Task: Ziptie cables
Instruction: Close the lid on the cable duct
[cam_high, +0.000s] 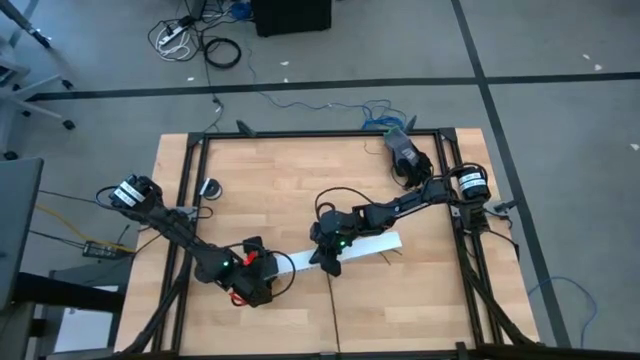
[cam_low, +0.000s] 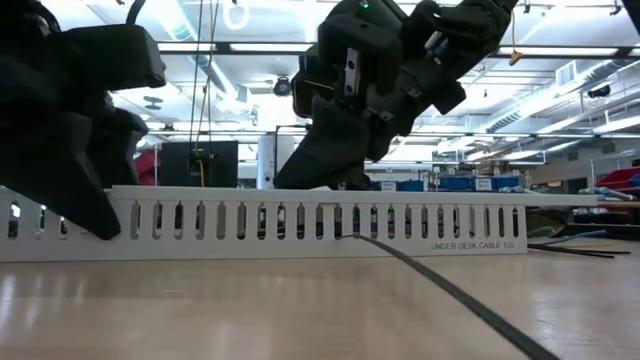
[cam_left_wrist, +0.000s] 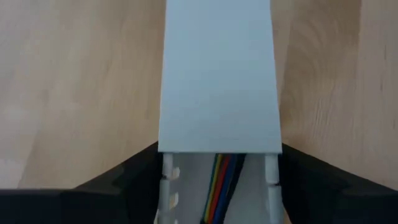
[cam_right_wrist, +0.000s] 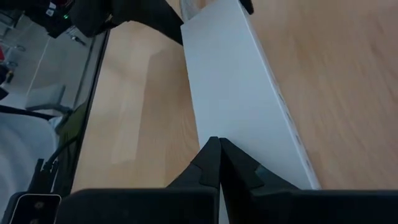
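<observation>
Left hand (cam_left_wrist: 217, 186) straddles the white channel (cam_left_wrist: 217, 74), fingers apart; the limp, thin cables (cam_left_wrist: 221, 186) between them need bunching. Right hand (cam_right_wrist: 219, 163) pinched together.

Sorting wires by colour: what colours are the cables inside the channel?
Yellow, red, blue and dark strands, best seen in the left wrist view: cables inside the white channel.

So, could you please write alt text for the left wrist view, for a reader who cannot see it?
A long white slotted cable channel with its lid on runs away across a wooden table, its near end sitting between the left hand's two dark fingers, which flank it on either side. Under the lid's edge, a bundle of thin coloured cables shows inside the channel.
</observation>
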